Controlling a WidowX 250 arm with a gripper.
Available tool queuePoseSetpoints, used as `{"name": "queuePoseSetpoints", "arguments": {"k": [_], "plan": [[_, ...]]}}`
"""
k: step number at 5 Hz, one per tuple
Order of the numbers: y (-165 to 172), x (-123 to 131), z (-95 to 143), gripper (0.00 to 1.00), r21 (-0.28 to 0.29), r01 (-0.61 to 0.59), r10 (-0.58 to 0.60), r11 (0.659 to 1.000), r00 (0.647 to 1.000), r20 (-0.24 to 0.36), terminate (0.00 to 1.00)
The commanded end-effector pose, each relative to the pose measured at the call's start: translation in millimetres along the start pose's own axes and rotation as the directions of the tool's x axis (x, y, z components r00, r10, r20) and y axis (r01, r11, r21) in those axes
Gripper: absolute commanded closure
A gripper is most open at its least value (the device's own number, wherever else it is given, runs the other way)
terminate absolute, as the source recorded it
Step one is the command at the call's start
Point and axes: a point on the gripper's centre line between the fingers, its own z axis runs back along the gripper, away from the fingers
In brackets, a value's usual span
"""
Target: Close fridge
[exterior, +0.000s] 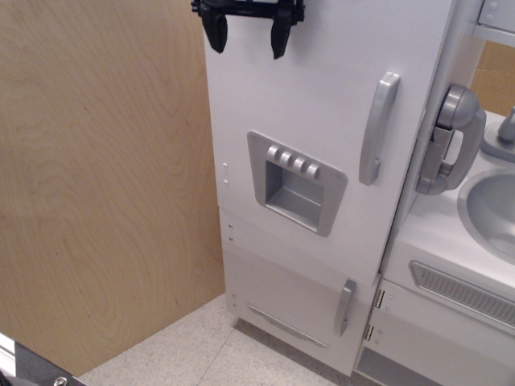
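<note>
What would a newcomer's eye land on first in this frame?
Probably the tall white fridge filling the centre, its door looking almost shut, with the grey dispenser recess mid-door and the vertical handle to its right. Next, the black gripper at the top edge, fingers spread in front of the door's upper left.

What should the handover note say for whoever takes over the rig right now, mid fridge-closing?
Gripper: open, empty, at the top of the fridge door, in front of its upper left part; contact cannot be told.
Fridge: the door looks not quite flush with the cabinet, no shelves visible; grey handle and dispenser recess face forward.
Done: the door appears nearly closed.
Left: push it fully shut, then back the arm away.
</note>
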Motion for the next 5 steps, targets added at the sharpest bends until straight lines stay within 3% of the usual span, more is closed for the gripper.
{"name": "queuePoseSetpoints", "arguments": {"k": [1,3,5], "plan": [[-5,30,24,0.0,-0.013,-0.037,0.038,0.999,0.996,0.08,0.0],[-3,30,26,0.0,-0.014,-0.022,0.022,1.0,0.998,0.054,0.0],[15,-33,40,0.0,-0.033,0.097,-0.096,0.995,0.995,0.039,0.0]]}}
